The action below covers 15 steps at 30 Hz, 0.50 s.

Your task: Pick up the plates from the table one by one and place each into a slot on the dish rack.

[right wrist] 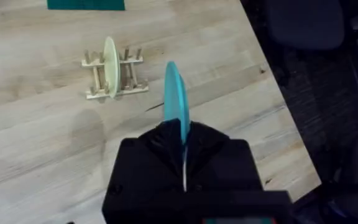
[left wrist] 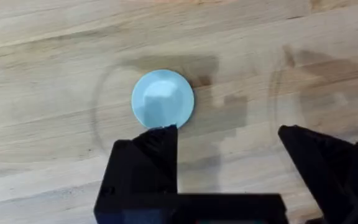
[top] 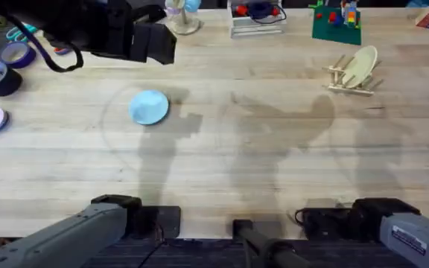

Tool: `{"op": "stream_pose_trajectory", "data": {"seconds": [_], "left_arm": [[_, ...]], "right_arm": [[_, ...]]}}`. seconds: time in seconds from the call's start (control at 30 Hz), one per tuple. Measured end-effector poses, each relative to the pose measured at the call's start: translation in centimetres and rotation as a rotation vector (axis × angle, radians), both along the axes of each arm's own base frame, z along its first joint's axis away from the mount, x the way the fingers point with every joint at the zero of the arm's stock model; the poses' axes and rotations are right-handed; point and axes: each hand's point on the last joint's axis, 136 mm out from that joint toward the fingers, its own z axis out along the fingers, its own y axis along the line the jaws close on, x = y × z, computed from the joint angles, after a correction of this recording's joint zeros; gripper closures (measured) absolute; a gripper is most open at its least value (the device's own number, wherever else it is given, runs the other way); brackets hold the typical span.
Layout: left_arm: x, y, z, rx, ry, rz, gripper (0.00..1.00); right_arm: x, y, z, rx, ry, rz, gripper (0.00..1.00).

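The pale blue plate [top: 149, 106] lies flat on the table [top: 222, 156], left of centre, with the left gripper [left wrist: 229, 140] hanging over it, released and wide apart. The right gripper [right wrist: 182, 140] is clenched on the teal plate [right wrist: 175, 99], held on edge above the table. The dish rack [top: 351, 76] sits far right (a cream plate [top: 358, 65] already stands in one slot)

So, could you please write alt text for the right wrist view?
The right tool is shut on a teal plate held edge-up above the wooden table, with the dish rack beyond already holding a pale plate.
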Motion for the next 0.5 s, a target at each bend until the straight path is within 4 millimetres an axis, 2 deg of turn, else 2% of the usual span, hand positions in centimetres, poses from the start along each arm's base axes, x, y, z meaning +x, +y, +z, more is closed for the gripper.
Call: {"op": "stream_pose_trajectory", "data": {"seconds": [0.5], "left_arm": [[0.00, 0.00, 0.00, 0.000, 0.000, 0.000, 0.008]], "right_arm": [[0.14, -0.22, 0.30, -0.011, -0.014, -0.010, 0.973]]}}
